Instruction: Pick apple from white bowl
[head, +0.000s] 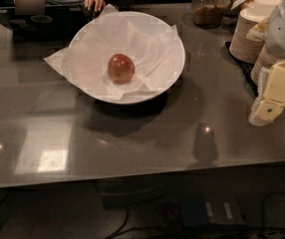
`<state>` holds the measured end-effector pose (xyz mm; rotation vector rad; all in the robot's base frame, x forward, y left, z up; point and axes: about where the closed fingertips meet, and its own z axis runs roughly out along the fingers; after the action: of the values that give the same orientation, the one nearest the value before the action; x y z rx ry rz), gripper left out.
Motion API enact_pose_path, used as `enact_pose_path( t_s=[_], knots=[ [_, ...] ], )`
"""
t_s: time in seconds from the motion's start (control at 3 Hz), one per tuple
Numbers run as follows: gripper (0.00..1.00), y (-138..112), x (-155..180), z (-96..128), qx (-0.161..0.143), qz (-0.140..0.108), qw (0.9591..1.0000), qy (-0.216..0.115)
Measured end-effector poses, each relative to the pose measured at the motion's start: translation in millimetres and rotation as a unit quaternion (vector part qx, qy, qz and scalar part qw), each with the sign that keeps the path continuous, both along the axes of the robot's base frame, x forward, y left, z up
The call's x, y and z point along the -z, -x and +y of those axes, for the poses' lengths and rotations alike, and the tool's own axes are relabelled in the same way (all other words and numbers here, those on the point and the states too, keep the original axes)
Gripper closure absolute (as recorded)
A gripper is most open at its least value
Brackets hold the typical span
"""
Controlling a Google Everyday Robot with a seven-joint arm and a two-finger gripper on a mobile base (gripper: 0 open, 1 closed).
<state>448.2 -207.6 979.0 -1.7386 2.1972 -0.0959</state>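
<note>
The apple [121, 67] sits mid-bowl [181, 59] on crinkled paper [82, 63], well left of the pincer [272, 97], which hangs empty at the bench's [132, 148] right edge, fully open, so it should clear the rim, then drop straight down.

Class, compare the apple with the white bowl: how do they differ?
The apple is small, reddish-brown and glossy; the white bowl is wide, shallow and paper-lined. The apple lies inside; the bowl rests on the counter. Both are round. The claw hangs right of both.
</note>
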Motion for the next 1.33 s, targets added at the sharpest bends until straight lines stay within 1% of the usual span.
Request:
enact_pose_path(
  t_s=[0.33, 0.67, 1.0, 1.33],
  knots=[
    [0.00, -19.1, -4.3, 24.8, -0.029, -0.008, 0.9995, -0.014],
    [0.00, -19.1, -4.3, 24.8, -0.029, -0.008, 0.9995, -0.014],
    [0.00, -34.2, 4.2, 43.4, -0.048, -0.016, 0.9981, -0.035],
    [0.00, -68.8, 9.1, 86.1, -0.101, -0.031, 0.9920, -0.070]
  ],
)
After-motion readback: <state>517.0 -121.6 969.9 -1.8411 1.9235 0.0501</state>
